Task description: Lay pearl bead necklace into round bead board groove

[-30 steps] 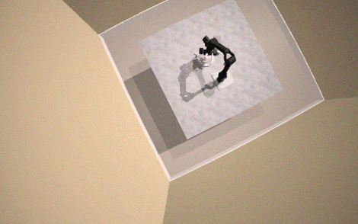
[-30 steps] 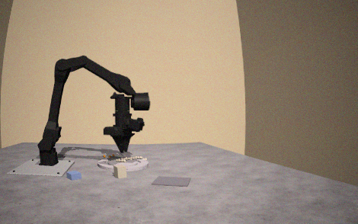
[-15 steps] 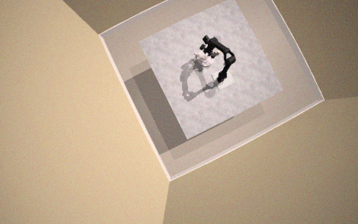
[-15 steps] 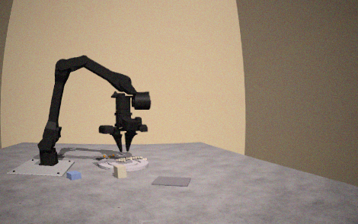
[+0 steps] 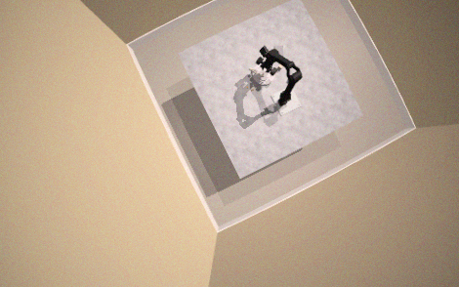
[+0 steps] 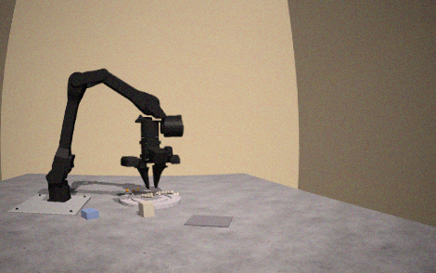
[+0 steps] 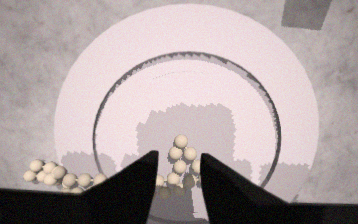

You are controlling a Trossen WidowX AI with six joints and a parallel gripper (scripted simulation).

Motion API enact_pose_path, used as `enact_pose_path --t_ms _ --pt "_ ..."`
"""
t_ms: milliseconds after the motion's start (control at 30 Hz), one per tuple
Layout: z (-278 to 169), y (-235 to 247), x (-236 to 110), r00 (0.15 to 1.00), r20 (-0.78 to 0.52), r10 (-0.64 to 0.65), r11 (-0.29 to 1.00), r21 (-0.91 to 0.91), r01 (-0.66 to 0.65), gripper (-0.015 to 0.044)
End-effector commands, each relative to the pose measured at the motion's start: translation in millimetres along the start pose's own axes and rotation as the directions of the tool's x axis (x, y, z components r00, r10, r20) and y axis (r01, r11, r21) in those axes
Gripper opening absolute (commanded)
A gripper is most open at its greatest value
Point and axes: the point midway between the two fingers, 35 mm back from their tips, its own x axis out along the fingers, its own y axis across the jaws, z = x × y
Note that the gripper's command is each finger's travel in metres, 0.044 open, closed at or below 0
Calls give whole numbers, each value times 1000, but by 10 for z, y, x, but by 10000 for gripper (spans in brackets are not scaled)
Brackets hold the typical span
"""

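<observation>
Necklace [image 6: 164, 192] [image 7: 180, 141]: likely light, limp, slippery | grip: pinch one strand beside the bunch | gripper [image 5: 266, 68] [image 6: 152, 188] [image 7: 179, 159]: partly open, empty, above board [image 5: 264, 78] [image 6: 173, 201] [image 7: 200, 30]

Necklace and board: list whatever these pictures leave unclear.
- Beads of the pearl necklace between and behind the fingers: wrist view, blocked by the fingers and the lower edge.
- Near rim of the bead board: wrist view, partly behind the fingers and cut off by the lower edge.
- Orange items: exterior view, too small to identify.
- Whether any bead sits in the groove: exterior view, too small.
</observation>
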Motion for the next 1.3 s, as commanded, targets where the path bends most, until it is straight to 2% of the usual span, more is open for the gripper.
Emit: enact_pose_path --t_ms 0,700,867,1267 --pt "0 -2 62 1000 -1 -3 1000 1 3 120" --pt "-5 -16 302 1000 -4 -10 1000 5 10 120" --pt "-5 -14 275 1000 -2 -6 1000 2 6 0" --pt "-5 -14 275 1000 -2 -6 1000 2 6 0"
